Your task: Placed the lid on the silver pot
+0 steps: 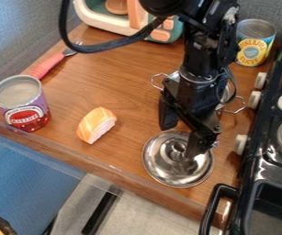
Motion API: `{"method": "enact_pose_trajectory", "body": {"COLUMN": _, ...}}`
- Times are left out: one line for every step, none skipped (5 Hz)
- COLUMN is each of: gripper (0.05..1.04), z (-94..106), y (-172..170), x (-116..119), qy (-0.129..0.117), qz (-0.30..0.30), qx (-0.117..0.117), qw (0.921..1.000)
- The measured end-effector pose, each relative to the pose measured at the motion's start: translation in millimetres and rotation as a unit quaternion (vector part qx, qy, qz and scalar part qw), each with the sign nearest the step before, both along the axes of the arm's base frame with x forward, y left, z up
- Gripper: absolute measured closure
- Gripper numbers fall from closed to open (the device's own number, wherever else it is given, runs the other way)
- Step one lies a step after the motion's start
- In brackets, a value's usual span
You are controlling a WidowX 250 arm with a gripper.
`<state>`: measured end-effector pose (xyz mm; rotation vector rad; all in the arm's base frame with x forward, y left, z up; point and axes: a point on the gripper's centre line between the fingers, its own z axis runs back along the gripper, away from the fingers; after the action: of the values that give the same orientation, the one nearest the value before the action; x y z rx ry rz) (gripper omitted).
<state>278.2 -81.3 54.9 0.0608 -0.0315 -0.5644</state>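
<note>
You have bright, fairly even light across the bench (121, 64). Note glare on the metal lid (166, 169), lower centre, and pale highlights on the black stove (267, 166), lower right.

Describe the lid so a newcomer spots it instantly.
Find the black toy stove at the view's right; the wooden counter lies to its left. Near that counter's front edge, below the gripper, is the round, shiny silver lid. Its small centre knob sets it apart from the two-handled silver pot behind it.
</note>
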Motion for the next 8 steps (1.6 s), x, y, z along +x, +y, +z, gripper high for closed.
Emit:
{"method": "enact_pose_trajectory", "body": {"gripper": 0.114, "z": -4.7, "y": 1.9, "x": -5.0, "qy": 0.005, "qz": -0.001, "qx": 0.005, "qw": 1.0000}}
{"method": "enact_pose_trajectory", "body": {"gripper": 0.392, "z": -9.6, "y": 2.2, "x": -10.4, "qy": 0.009, "qz": -0.005, "qx": 0.006, "qw": 0.9999}}
{"method": "enact_pose_trajectory", "body": {"gripper": 0.687, "z": -9.9, "y": 0.6, "x": -10.8, "qy": 0.005, "qz": -0.010, "qx": 0.005, "qw": 0.9999}}
{"method": "enact_pose_trajectory", "body": {"gripper": 0.802, "z": -9.4, "y": -0.8, "x": -10.7, "qy": 0.007, "qz": -0.013, "qx": 0.000, "qw": 0.9999}}
{"method": "enact_pose_trajectory", "body": {"gripper": 0.802, "z": -5.3, "y": -3.9, "x": -9.9, "qy": 0.017, "qz": -0.019, "qx": -0.015, "qw": 0.9996}}
{"method": "enact_pose_trajectory", "body": {"gripper": 0.802, "z": 32.9, "y": -10.8, "x": 7.5, "qy": -0.012, "qz": -0.022, "qx": -0.038, "qw": 0.9990}}
{"method": "enact_pose_trajectory", "body": {"gripper": 0.802, "z": 52.6, "y": -5.6, "x": 29.7, "qy": -0.029, "qz": -0.020, "qx": -0.061, "qw": 0.9975}}
{"method": "enact_pose_trajectory", "body": {"gripper": 0.802, "z": 45.2, "y": 3.7, "x": 48.8, "qy": -0.022, "qz": -0.011, "qx": -0.061, "qw": 0.9978}}
